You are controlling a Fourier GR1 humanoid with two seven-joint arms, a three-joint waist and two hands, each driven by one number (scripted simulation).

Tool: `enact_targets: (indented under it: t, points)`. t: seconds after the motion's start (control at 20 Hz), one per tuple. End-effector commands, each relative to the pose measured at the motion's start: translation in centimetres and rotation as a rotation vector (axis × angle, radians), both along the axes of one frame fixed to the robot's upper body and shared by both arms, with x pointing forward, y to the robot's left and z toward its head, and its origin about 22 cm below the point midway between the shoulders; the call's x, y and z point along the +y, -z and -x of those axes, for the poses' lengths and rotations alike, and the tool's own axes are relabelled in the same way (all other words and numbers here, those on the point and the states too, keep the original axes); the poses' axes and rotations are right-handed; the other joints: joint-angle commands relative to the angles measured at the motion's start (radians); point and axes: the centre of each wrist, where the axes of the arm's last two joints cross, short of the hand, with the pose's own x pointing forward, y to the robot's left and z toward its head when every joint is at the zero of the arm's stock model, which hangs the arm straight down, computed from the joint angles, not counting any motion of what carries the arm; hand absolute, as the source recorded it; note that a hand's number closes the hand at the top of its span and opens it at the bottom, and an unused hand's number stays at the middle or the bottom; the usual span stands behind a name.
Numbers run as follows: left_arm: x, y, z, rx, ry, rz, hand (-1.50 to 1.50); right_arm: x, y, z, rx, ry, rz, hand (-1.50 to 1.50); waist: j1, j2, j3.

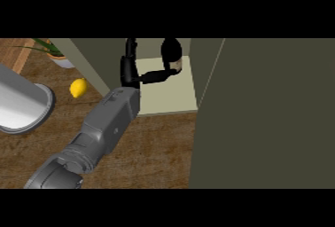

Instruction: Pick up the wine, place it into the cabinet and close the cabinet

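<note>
The wine bottle (171,51) is dark with a tan label and stands inside the open cabinet, on its pale shelf (171,99) near the back. My left hand (130,66) reaches into the cabinet just left of the bottle. Its fingers (130,48) point straight away from me. Its thumb (156,77) stretches right and touches the bottle at the label, with nothing curled round it. The cabinet door (268,115) stands open and fills the right side of the view. My right hand does not show.
A yellow lemon (78,88) lies on the wooden counter (150,150) left of the cabinet wall. A large grey metal pot (20,104) sits at the left edge. A potted plant (56,54) stands at the top left.
</note>
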Motion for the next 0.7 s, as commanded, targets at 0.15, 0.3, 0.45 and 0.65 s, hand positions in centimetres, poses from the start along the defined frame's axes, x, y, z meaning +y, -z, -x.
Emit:
enact_targets:
  t: [0.15, 0.3, 0.45, 0.65]
  points:
    - [1.6, 1.3, 0.5, 0.001, -0.006, 0.011, -1.50, -0.5, -0.5, 0.5, -0.011, -0.008, -0.023, -1.50, 0.008, 0.005, -0.004]
    - [2.2, 0.8, 0.1, -0.010, 0.013, 0.005, -1.50, -0.1, -0.9, 0.2, -0.030, -0.024, -0.026, -1.50, 0.010, 0.006, -0.005]
    - [1.2, 1.2, 0.5, -0.032, 0.059, 0.042, -1.50, -0.4, 0.1, -0.1, -0.008, -0.015, -0.015, -1.50, 0.013, 0.004, -0.004]
    - [0.6, 2.5, 1.4, -0.035, 0.085, 0.027, -1.50, 0.0, -0.3, 0.9, -0.001, -0.016, -0.011, -1.50, 0.016, -0.003, -0.004]
